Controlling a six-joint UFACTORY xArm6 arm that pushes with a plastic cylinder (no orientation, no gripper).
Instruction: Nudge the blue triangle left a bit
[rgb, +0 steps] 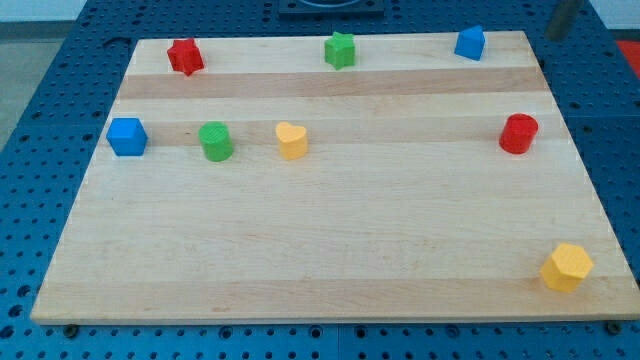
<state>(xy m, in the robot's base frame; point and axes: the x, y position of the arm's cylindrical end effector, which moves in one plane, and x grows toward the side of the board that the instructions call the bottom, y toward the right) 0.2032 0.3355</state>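
The blue triangle (470, 43) sits near the top-right corner of the desk (330, 250), close to its top edge and well right of the green star (340, 49). My tip (552, 36), a bare rod with no claw to open or clench, hangs off the board up and right of it. An off-centre push could spin it or slide it off the top edge.

Just the one camera here. It sat above the bottom edge of the pale wooden board (330, 250) and looked down at a slant toward the top edge, so the top edge came out shorter than the bottom one. It was far enough back that all four corners fit, plus a strip of blue perforated table (40, 150) around them.
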